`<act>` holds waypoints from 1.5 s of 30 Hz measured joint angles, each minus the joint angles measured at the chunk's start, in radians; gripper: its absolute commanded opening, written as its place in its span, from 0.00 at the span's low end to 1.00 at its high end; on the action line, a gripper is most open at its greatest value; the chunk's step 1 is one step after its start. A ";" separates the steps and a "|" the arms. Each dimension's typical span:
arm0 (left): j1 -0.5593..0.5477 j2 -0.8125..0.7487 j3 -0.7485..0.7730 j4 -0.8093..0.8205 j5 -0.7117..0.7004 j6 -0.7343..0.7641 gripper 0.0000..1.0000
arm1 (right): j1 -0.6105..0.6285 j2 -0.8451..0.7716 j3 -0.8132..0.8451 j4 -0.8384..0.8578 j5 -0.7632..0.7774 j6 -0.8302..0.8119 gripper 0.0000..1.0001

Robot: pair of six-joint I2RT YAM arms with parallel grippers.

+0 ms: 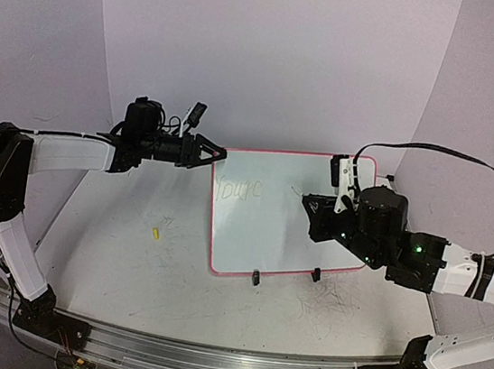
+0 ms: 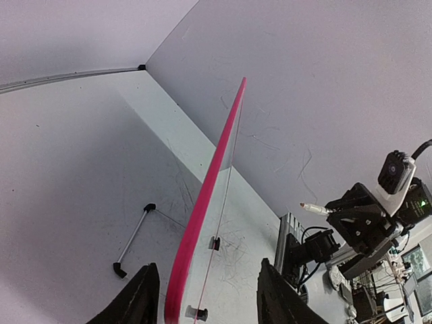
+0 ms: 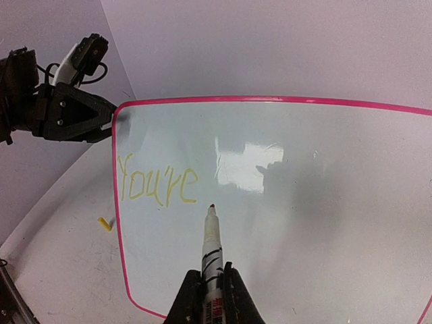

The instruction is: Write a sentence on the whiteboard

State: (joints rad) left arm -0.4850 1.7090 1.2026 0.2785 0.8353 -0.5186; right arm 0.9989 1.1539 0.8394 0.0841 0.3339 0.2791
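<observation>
Two arms flank the whiteboard (image 1: 288,217), which stands tilted on the table (image 1: 126,269). The left gripper (image 1: 219,154) is at its top-left corner, and a yellow cap (image 1: 156,232) lies nearby. From the left wrist, the jaws stand apart either side of the board's pink edge. From the right wrist, the right gripper (image 3: 212,287) is clamped on a marker (image 3: 211,243), whose tip is just to the right of the sentence (image 3: 156,185), which reads "You're".

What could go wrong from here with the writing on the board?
The left claw straddles a corner of the board with jaws apart, so the board may slide or tip when the marker in the right claw presses. The yellow writing is faint and may read poorly.
</observation>
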 measured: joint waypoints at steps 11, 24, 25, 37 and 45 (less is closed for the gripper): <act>0.004 0.040 0.041 -0.018 0.035 0.022 0.22 | 0.000 0.017 0.010 -0.004 -0.007 -0.053 0.00; 0.004 0.043 0.034 -0.008 0.037 0.067 0.05 | 0.000 0.050 0.036 -0.007 -0.024 -0.111 0.00; 0.004 0.043 0.031 -0.001 0.041 0.072 0.05 | 0.000 0.053 0.036 -0.007 -0.025 -0.117 0.00; -0.004 0.021 -0.021 0.028 0.036 0.083 0.00 | 0.000 0.093 0.065 -0.004 -0.025 -0.163 0.00; -0.005 0.012 -0.034 0.034 0.028 0.093 0.00 | 0.000 0.099 0.065 0.000 -0.008 -0.165 0.00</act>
State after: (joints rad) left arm -0.4903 1.7210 1.1691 0.3123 0.8636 -0.4255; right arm 0.9989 1.2527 0.9047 0.0842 0.3257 0.1137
